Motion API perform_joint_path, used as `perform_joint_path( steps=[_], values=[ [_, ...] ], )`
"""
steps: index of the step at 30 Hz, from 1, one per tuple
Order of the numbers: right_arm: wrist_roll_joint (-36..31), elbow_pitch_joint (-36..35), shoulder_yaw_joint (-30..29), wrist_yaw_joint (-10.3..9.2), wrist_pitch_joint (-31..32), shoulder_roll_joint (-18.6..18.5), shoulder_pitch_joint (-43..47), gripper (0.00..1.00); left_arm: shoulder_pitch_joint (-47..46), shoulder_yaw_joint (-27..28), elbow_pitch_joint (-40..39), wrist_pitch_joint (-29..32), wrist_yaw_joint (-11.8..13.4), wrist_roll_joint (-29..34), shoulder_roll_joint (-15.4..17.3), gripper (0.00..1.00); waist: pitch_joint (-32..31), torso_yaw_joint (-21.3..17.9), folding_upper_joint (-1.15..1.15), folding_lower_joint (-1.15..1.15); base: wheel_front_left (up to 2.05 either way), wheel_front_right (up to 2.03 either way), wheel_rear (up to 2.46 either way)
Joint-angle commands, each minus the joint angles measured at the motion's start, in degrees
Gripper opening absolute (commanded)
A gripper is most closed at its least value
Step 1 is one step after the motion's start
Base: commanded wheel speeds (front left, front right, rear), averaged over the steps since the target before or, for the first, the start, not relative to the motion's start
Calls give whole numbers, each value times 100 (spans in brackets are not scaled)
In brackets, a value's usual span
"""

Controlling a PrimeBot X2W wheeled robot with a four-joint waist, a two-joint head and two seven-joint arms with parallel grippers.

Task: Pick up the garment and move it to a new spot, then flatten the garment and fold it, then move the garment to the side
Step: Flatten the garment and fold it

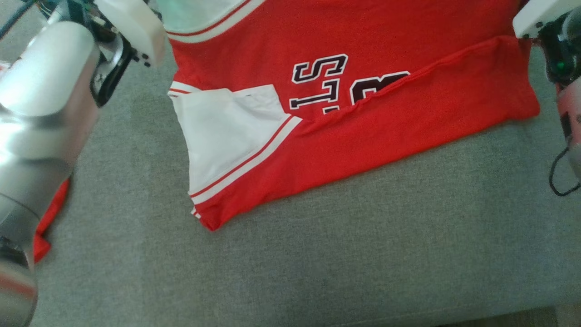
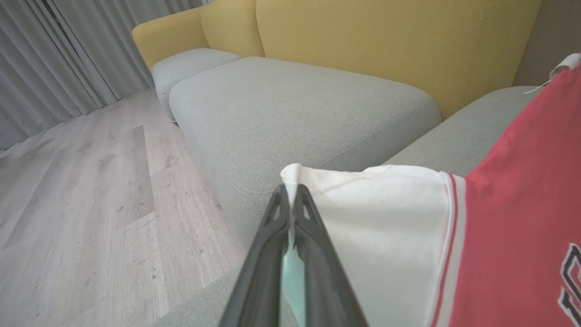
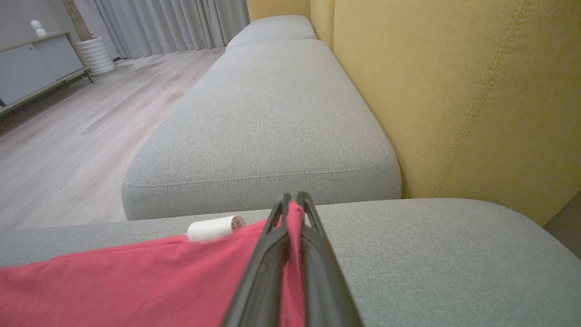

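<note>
The grey sofa [image 1: 317, 254] carries everything. The cushion under the work is bare across most of its near half, down to its front edge, which leaves wide room toward the robot. In the wrist views a second, longer cushion [image 3: 272, 118] lies clear beyond a seam, with a third, small rounded one [image 2: 190, 66] past it. A yellow backrest [image 3: 454, 91] walls off one side. Wooden floor [image 2: 81, 181] lies open along the other, as far as the curtains [image 2: 68, 45] and a low cabinet [image 3: 36, 63].

One red shirt [image 1: 386, 118] lies across the far half of the cushion. A red flap is folded over part of its black-and-white lettering, and a white sleeve [image 1: 222, 136] lies at its left end.

The left arm [image 1: 41, 100] comes in along the cushion's left edge. The left gripper [image 2: 290, 193] has its fingers pressed together on the tip of the white sleeve. The right arm [image 1: 558, 41] stands at the shirt's right end. The right gripper [image 3: 292, 202] is closed on a pinch of the red cloth, held low over the cushion.

There are three grey cushions, two grippers and two garments, one mostly hidden by the left arm. One small white tag is curled into a roll [image 3: 213, 228] at the shirt's far edge.
</note>
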Motion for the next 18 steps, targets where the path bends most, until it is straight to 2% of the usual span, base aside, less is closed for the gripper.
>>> perform_joint_path(
  steps=[1, 9, 18],
  values=[
    [97, -154, 82, 37, -73, -113, 58, 0, -200, 136, -29, -63, -30, 35, 162, 0, -71, 44, 0, 0, 0, 0, 0],
    [648, -244, 745, 37, 354, -552, 583, 0, 307, -198, -123, -157, -216, 35, 195, 0, -413, 182, 0, 0, 0, 0, 0],
    [1368, -659, 1527, 37, 962, -1127, 1227, 0, 998, -597, -980, 316, -288, -82, 663, 0, -769, 293, 0, 0, 0, 0, 0]
  ],
)
